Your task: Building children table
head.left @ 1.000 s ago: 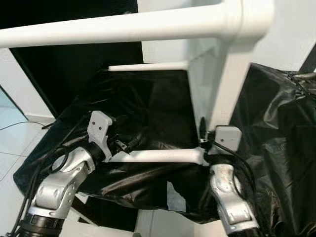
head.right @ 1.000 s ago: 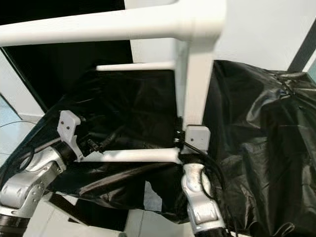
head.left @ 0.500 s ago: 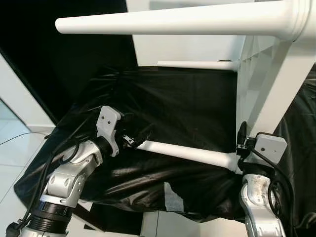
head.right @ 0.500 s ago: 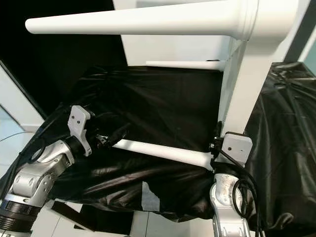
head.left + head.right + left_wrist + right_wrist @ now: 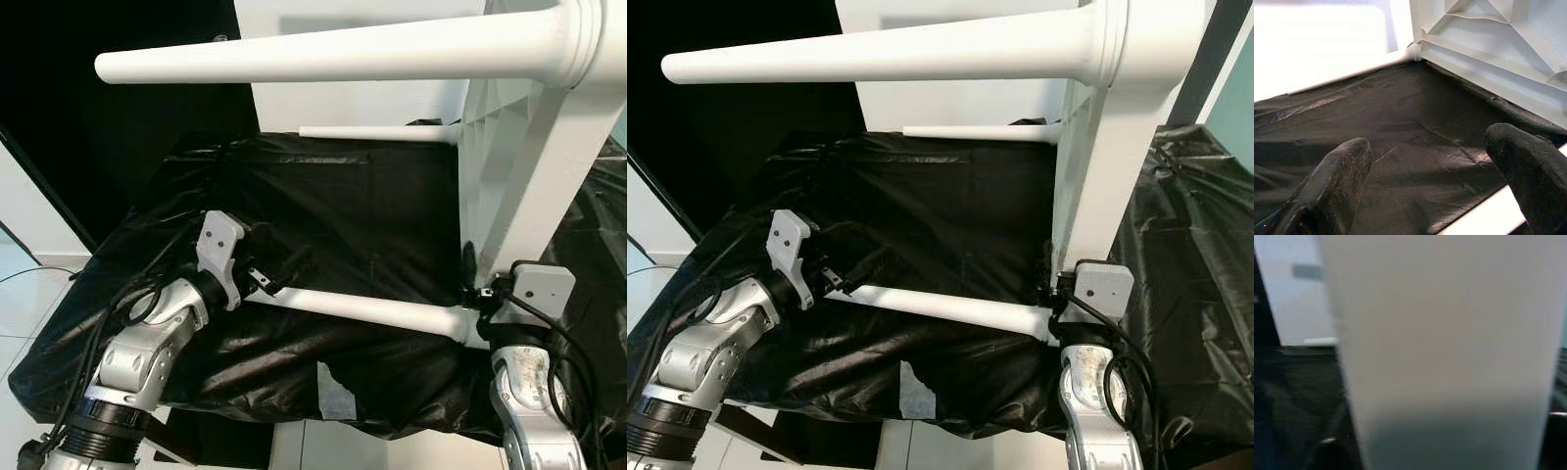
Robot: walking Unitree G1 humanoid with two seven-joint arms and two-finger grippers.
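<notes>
Your left gripper point(image 5: 277, 275) sits spread apart at the tip of the lower table leg point(image 5: 372, 311), not clamped. Right gripper point(image 5: 477, 290) is at the white children's table point(image 5: 519, 166) edge; can't tell its state. Black sheet point(image 5: 372, 211) beyond lies open.

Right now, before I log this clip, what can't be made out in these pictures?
- Right end effector: fingers' hold on the white tabletop edge unclear in the eye views.
- Right wrist view: a blurred white surface blocks the middle.
- Left end effector: contact with the table leg unclear.
- Tabletop: cut off by the frame's right edge.
</notes>
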